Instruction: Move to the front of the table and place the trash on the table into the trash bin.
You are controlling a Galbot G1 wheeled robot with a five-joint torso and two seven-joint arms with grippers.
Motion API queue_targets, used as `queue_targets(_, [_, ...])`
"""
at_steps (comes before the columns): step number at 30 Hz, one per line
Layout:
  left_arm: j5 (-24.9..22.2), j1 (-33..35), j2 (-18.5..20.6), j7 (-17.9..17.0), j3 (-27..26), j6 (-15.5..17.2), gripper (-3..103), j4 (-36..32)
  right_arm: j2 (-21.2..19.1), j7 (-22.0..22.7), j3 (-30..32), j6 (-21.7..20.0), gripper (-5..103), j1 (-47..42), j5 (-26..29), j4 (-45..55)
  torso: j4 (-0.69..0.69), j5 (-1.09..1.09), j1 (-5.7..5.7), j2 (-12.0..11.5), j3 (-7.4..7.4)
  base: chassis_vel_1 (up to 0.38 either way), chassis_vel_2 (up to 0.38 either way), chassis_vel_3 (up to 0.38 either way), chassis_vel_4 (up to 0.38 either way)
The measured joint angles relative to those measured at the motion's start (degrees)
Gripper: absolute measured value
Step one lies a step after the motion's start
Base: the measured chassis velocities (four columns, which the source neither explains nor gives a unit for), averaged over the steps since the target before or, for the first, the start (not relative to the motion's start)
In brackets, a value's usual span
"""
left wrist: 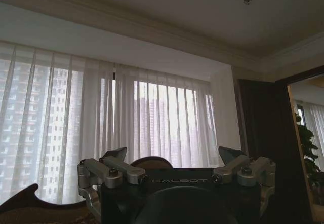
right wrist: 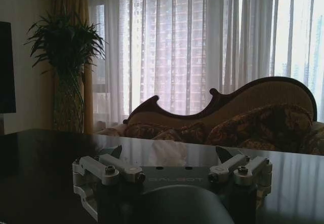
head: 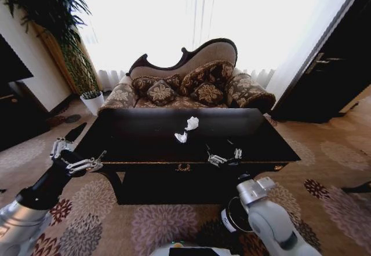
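1. Tables: 1, dark, glossy top (head: 139, 137).
2. Paper scraps on the table: 2, white, crumpled, near each other: one (head: 192, 123), the other (head: 181, 136).
3. Sofas: 1 (head: 191, 82), behind the table.
4. Potted plants: 1 (head: 64, 30).
5. Grippers: 2, the left gripper (head: 77, 156) and the right gripper (head: 225, 158).

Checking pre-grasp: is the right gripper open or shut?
Open. Right gripper has its fingertips spread wide above the table, nothing between them.

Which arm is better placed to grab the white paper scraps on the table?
Probably the right. The right gripper hovers open over the table, close to the paper scraps. The left gripper hangs open off the table's left end, farther away.
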Motion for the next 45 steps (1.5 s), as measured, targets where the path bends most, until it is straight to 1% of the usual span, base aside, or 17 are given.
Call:
queue_targets(3, [0.5, 1.0, -0.4, 0.0, -0.2, 0.0, 100, 0.0, -3.1, 0.7, -1.4, -0.7, 100, 3.5, 2.6, -2.4, -0.01, 0.00, 0.01, 0.0, 0.00, 0.000, 0.000, 0.000, 0.000])
queue_targets(5, [0.5, 1.1, -0.4, 0.0, -0.2, 0.0, 100, 0.0, -3.4, 0.8, -1.5, -0.8, 100, 4.0, 2.9, -2.7, -0.01, 0.00, 0.01, 0.0, 0.00, 0.000, 0.000, 0.000, 0.000])
queue_targets(7, [0.6, 2.0, -0.6, -0.3, -0.8, 0.2, 100, 0.0, -5.4, 0.8, -2.7, -1.4, 100, 7.8, 4.4, -4.7, -0.02, 0.00, 0.00, 0.0, 0.00, 0.000, 0.000, 0.000, 0.000])
queue_targets(11, [1.0, 3.0, -1.1, -0.4, -1.4, 0.3, 100, 0.0, -7.1, 0.9, -5.4, -1.6, 100, 12.4, 5.5, -7.1, 0.00, -0.01, 0.01, 0.0, 0.00, 0.000, 0.000, 0.000, 0.000])
queue_targets(12, [1.1, 3.5, -1.4, -0.5, -1.7, 0.3, 100, 0.0, -7.8, 1.0, -7.0, -1.7, 100, 14.6, 5.9, -8.2, -0.02, 0.01, 0.01, 0.0, 0.00, 0.000, 0.000, 0.000, 0.000])
queue_targets(15, [0.9, 5.3, -2.3, -0.5, -3.3, 0.3, 100, 0.0, -9.7, 1.4, -13.0, -1.8, 100, 22.7, 7.5, -12.2, 0.00, -0.01, 0.01, 0.0, 0.00, 0.000, 0.000, 0.000, 0.000])
queue_targets(18, [0.7, 5.7, -2.6, -0.5, -4.0, 0.3, 100, 0.0, -10.3, 1.5, -15.8, -2.0, 100, 26.2, 8.0, -14.2, 0.00, 0.00, 0.01, 0.0, 0.00, 0.000, 0.000, 0.000, 0.000])
queue_targets(21, [0.6, 6.5, -3.6, -0.5, -5.3, 0.3, 100, 0.0, -11.2, 1.5, -22.6, -2.1, 100, 35.2, 8.2, -19.6, 0.00, -0.01, 0.01, 0.0, 0.00, 0.000, 0.000, 0.000, 0.000])
queue_targets(22, [0.6, 6.5, -3.6, -0.5, -5.3, 0.3, 100, 0.0, -11.2, 1.5, -22.6, -2.1, 100, 35.2, 8.2, -19.6, 0.00, -0.01, 0.01, 0.0, 0.00, 0.000, 0.000, 0.000, 0.000])
queue_targets(25, [0.6, 6.7, -4.5, -0.6, -6.2, 0.2, 100, 0.0, -11.8, 1.6, -27.8, -2.1, 100, 43.3, 8.4, -23.9, 0.01, -0.02, 0.01, 0.0, 0.00, 0.000, 0.000, 0.000, 0.000])
queue_targets(27, [0.6, 6.7, -4.7, -0.5, -6.3, 0.2, 100, 0.0, -12.0, 1.6, -28.7, -2.2, 100, 44.7, 8.7, -24.6, 0.01, 0.00, 0.01, 0.0, 0.01, 0.000, 0.000, 0.000, 0.000])
queue_targets(29, [0.7, 6.6, -5.1, -0.5, -6.5, 0.1, 100, 0.0, -12.9, 1.4, -31.9, -2.7, 100, 48.6, 9.9, -26.4, 0.00, -0.02, 0.01, 0.0, 0.00, 0.000, 0.000, 0.000, 0.000])
queue_targets(34, [1.4, 6.2, -5.9, -0.4, -6.1, 0.0, 100, 0.1, -14.7, 0.0, -37.0, -5.2, 100, 54.8, 13.7, -28.5, 0.00, 0.00, 0.00, 0.0, 0.00, 0.000, 0.000, 0.000, 0.000])
queue_targets(37, [1.8, 5.9, -6.0, -0.3, -5.7, -0.1, 100, 0.1, -15.4, -0.7, -39.4, -9.0, 100, 58.3, 20.1, -28.8, -0.01, 0.00, 0.01, 0.0, 0.00, 0.000, 0.000, 0.000, 0.000])
queue_targets(38, [1.8, 5.9, -6.0, -0.3, -5.7, -0.1, 100, 0.1, -15.4, -0.7, -39.4, -9.0, 100, 58.3, 20.1, -28.8, -0.01, 0.00, 0.01, 0.0, 0.00, 0.000, 0.000, 0.000, 0.000])
queue_targets(40, [2.0, 5.7, -6.2, -0.3, -5.3, -0.1, 100, 0.1, -15.5, -1.4, -41.2, -10.8, 100, 61.3, 24.0, -29.4, -0.01, -0.01, 0.01, 0.0, 0.00, 0.000, 0.000, 0.000, 0.000])
queue_targets(45, [2.6, 5.5, -6.4, -0.1, -4.6, -0.1, 100, 0.1, -14.6, -2.3, -44.2, -12.5, 100, 66.1, 26.1, -31.3, 0.00, -0.01, 0.00, 0.0, 0.00, 0.000, 0.000, 0.000, 0.000])
